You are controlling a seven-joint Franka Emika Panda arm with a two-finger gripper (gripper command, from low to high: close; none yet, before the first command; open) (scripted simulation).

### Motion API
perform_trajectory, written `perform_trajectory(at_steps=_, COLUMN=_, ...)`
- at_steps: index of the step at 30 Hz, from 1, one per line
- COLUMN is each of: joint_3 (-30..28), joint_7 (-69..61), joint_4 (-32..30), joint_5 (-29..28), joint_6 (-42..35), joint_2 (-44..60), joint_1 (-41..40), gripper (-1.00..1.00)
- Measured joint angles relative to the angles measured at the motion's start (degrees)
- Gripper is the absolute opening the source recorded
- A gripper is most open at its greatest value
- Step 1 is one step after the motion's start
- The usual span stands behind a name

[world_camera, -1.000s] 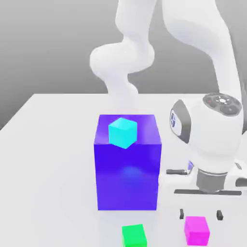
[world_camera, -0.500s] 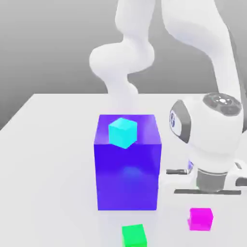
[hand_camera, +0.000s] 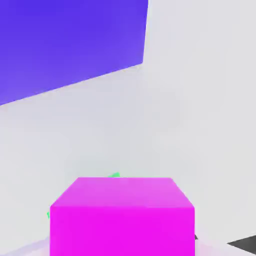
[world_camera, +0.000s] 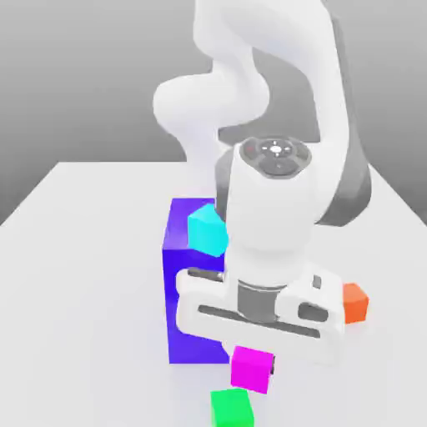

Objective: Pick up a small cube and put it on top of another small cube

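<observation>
The green cube (hand_camera: 115, 175) (just slivers) hides behind the magenta cube (hand_camera: 122, 217).

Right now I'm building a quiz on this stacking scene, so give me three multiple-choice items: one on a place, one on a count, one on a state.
1. Where is the cyan cube?
A. on the big blue block
B. on the table
C. on the green cube

2. How many small cubes are there in the exterior view?
A. two
B. three
C. four

3. What state is the magenta cube in?
A. lying on the table
B. held in the gripper, just above the green cube
C. stacked on the orange cube

Answers:
1 A, it sits on the block's top.
2 C, cyan, magenta, green and orange.
3 B, it hangs under the hand, clear of the table, and in the hand view green peeks out behind it.
</observation>
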Motion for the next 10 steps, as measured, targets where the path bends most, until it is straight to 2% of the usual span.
perform_trajectory(at_steps=2, joint_3=-0.1, joint_7=-0.7, joint_4=0.0, joint_5=0.9, joint_6=1.0, joint_2=0.3, joint_1=-0.7, gripper=-1.00)
perform_trajectory(at_steps=6, joint_3=3.1, joint_7=-4.5, joint_4=0.6, joint_5=6.2, joint_6=5.9, joint_2=5.9, joint_1=-3.2, gripper=-1.00)
perform_trajectory(at_steps=7, joint_3=4.4, joint_7=-5.5, joint_4=0.7, joint_5=7.5, joint_6=7.2, joint_2=7.5, joint_1=-4.3, gripper=1.00)
perform_trajectory(at_steps=10, joint_3=4.4, joint_7=-5.5, joint_4=0.7, joint_5=7.5, joint_6=7.2, joint_2=7.5, joint_1=-4.3, gripper=1.00)
